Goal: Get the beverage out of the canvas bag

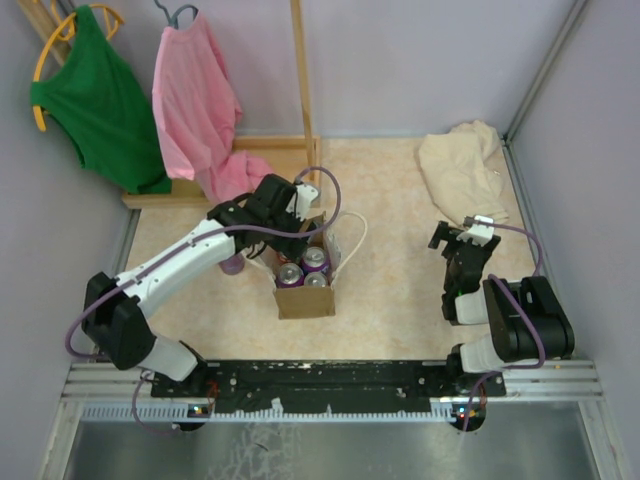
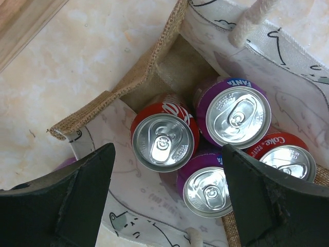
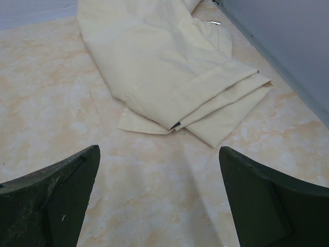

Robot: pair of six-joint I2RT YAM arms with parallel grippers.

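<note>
Marbled tabletop (image 1: 400, 300) holds the canvas bag (image 1: 305, 300) centrally, left gripper (image 1: 297, 210) at its 12 o'clock edge. Wrist view: jaws unclenched astride the red beverage can (image 2: 164, 141), likely rigid, slick, weighty; pinch its sidewalls. Right gripper (image 3: 159, 154) gapes empty, cloth (image 3: 164, 67) at 12 o'clock.

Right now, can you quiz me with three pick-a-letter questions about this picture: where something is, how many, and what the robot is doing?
1. Where is the cream cloth?
A) inside the canvas bag
B) far right corner of the table
C) near left edge

2. How many cans are in the canvas bag?
A) two
B) six
C) four

3. What is the left end effector doing?
A) open over the cans
B) shut on a can
C) touching the cloth

Answers: 1 B, it lies crumpled by the right wall. 2 C, the left wrist view shows four tops. 3 A, its jaws stand wide apart, holding nothing.
</note>
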